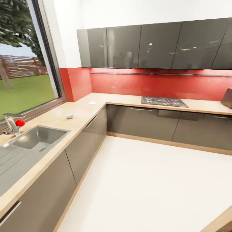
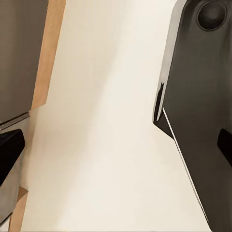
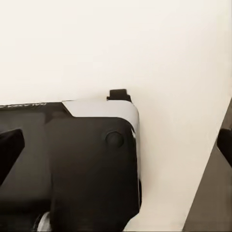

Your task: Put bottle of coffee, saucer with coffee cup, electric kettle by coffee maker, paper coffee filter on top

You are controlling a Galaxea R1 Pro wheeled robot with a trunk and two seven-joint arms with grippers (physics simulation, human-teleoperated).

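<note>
Pale floor [image 1: 145,187], big window [image 1: 22,64]

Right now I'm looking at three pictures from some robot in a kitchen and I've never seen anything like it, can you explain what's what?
It is a simulated wheeled robot with two arms, steered by a person. The big picture comes from its head camera: an L-shaped countertop with a sink and tap, a hob, a red backsplash and grey cabinets. A small white cup and a saucer lie apart on the counter near the corner. The other two pictures come from cameras on the wrists. Both look down at the pale floor and the robot's own dark base. The dark tips at their edges are fingers, and nothing lies between them.
</note>
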